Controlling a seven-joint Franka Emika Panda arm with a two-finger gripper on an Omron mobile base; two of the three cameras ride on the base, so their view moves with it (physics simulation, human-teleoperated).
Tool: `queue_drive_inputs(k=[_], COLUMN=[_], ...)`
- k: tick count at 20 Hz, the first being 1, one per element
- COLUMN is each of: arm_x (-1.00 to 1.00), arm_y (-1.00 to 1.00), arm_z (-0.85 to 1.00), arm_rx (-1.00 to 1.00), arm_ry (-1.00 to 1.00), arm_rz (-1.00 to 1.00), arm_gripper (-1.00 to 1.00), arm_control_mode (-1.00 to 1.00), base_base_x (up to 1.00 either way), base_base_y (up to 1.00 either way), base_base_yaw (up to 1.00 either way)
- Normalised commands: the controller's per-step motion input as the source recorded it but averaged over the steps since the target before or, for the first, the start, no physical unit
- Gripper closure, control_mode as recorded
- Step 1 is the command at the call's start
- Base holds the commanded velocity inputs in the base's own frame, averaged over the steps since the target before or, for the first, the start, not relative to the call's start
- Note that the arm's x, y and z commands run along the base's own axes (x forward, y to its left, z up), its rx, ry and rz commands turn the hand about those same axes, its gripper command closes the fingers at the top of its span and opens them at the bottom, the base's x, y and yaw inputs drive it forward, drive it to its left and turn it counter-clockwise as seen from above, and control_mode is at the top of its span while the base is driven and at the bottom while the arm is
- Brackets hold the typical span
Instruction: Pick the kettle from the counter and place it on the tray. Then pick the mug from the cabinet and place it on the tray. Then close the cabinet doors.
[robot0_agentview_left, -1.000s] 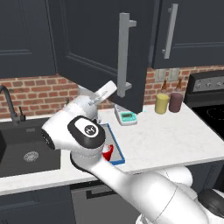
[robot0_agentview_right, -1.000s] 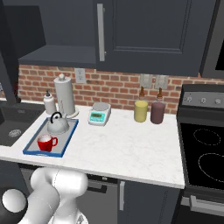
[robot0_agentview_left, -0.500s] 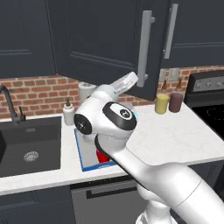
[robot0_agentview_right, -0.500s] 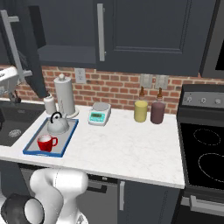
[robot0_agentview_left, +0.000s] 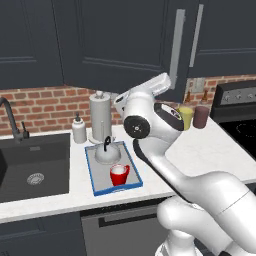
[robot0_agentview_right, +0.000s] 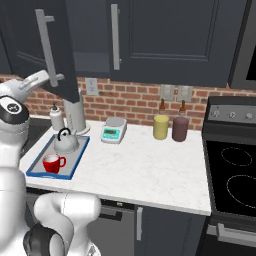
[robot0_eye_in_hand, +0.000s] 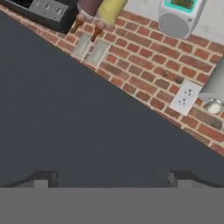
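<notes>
Kettle (robot0_agentview_left: 106, 152) sitting at the back of the tray (robot0_agentview_left: 95, 176), upright, black handle arched over the top. Mug (robot0_agentview_left: 119, 175) just in front of it on the same tray, red, handle turned to the right in the left base view. Tray lying flat on the bench (robot0_agentview_left: 200, 150), just right of the sink (robot0_agentview_left: 30, 170), with a white bottle (robot0_agentview_left: 79, 130) and a paper towel roll (robot0_agentview_left: 100, 116) behind it by the brick wall.

Door (robot0_agentview_right: 55, 55) hanging swung out from the cabinet (robot0_agentview_right: 165, 35), grey bar handle (robot0_agentview_right: 46, 47) facing the room (bottom edge above the towel roll in the right base view). Second door (robot0_agentview_right: 150, 40) sitting flat against the cabinet, own bar handle (robot0_agentview_right: 115, 36) upright.

Tool (robot0_eye_in_hand: 111, 177) raised up close to the dark door panel, fingertips (robot0_eye_in_hand: 41, 178) wide apart, gripping nothing. Beyond the panel edge, in the hand view: brick, a white outlet (robot0_eye_in_hand: 185, 97), and the scale (robot0_eye_in_hand: 178, 15).

Scale also seen on the bench right of the tray, well apart from it. Yellow canister (robot0_agentview_right: 161, 126) and maroon canister (robot0_agentview_right: 180, 128) side by side further right, near the stove (robot0_agentview_right: 235, 175).
</notes>
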Motion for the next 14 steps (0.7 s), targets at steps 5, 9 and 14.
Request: queue_drive_inputs(k=[5,9,14], arm_x=[0.66,0.78,0.84], arm_y=[-0.28,-0.23,-0.14], arm_z=[0.07,0.04,0.04], arm_rx=[0.08,0.07,0.05], arm_ry=[0.04,0.08,0.10], arm_rz=[0.25,0.22,0.20], arm_gripper=[-1.00,-1.00,-1.00], arm_control_mode=[-1.00,-1.00,-1.00], base_base_x=[0.00,0.00,0.00], base_base_y=[0.00,0.00,0.00], base_base_yaw=[0.00,0.00,0.00])
